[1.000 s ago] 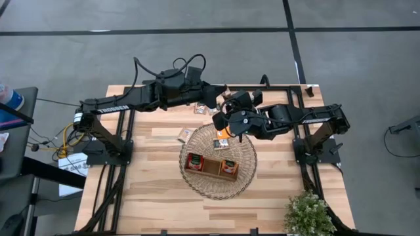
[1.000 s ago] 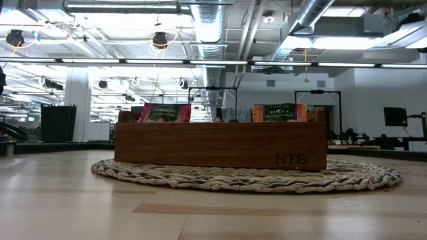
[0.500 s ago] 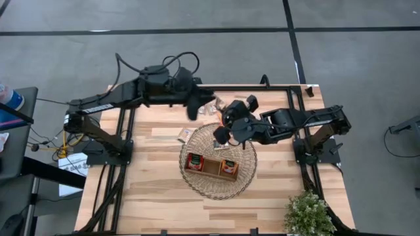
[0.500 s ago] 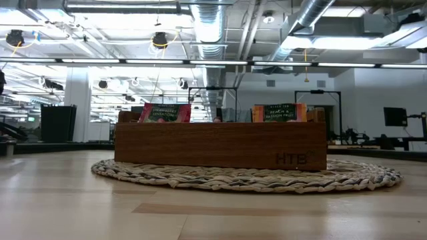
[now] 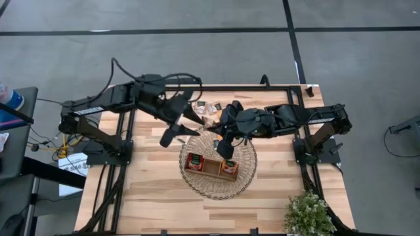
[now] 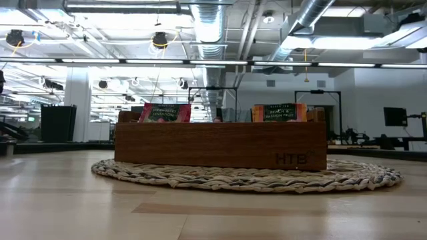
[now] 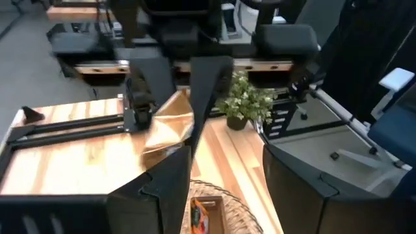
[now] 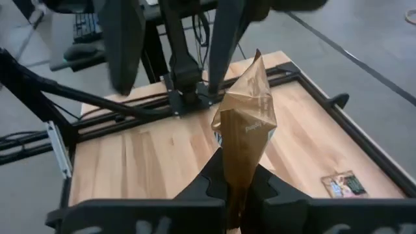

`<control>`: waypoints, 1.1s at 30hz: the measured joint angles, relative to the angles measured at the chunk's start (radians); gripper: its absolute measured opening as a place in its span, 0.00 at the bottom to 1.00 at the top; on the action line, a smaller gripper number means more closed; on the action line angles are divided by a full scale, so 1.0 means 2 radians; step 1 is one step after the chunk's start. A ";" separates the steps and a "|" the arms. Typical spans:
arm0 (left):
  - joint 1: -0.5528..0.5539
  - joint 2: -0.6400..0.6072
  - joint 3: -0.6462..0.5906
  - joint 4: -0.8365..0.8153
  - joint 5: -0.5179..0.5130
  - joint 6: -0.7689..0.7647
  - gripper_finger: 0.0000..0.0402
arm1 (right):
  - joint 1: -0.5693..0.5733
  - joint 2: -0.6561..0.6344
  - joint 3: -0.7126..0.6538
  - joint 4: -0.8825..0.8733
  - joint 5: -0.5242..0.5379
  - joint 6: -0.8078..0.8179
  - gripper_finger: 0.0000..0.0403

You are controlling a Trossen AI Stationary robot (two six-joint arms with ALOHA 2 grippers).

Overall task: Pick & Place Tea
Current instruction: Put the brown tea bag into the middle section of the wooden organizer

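Observation:
My right gripper [image 8: 237, 195] is shut on a crumpled golden-brown tea sachet [image 8: 246, 120], above the far middle of the table [image 5: 207, 118]. My left gripper [image 7: 224, 188] stands open just to its left, facing the sachet [image 7: 166, 130] without touching it. Below them, a brown wooden tray [image 5: 211, 165] rests on a round wicker basket [image 5: 246, 177]. A red sachet [image 6: 165, 112] and an orange sachet [image 6: 279, 112] stand on edge in the tray. My right gripper pinches the sachet's lower end [image 8: 235, 185] between its two fingers. The fingers reach toward the table's left, slanting a little down. The sachet sticks out past the fingertips, standing up, creased and clear of the table.
Loose sachets lie on the table by the far edge [image 5: 213, 107] and left of the basket [image 5: 186, 134]. A potted plant [image 5: 307, 213] stands at the near right corner. Black frame rails [image 5: 128, 131] run along both sides of the table.
My left gripper has drawn away from my right gripper, toward the table's left and near side, and its wrist has rolled. My right gripper has moved toward the table's near side, to the far rim of the basket and has turned somewhat. The tray and basket have not moved.

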 joint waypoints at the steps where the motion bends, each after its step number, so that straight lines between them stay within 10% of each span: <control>1: -0.003 0.004 0.000 0.004 0.001 -0.002 0.46 | 0.000 0.000 0.000 0.000 0.000 -0.004 0.00; 23: -0.017 -0.039 0.000 -0.045 -0.142 -0.078 0.46 | 0.011 -0.011 0.001 0.091 0.021 -0.071 0.00; 33: -0.017 -0.046 0.000 0.032 -0.116 -0.140 0.46 | 0.008 -0.017 0.001 0.148 0.029 -0.123 0.00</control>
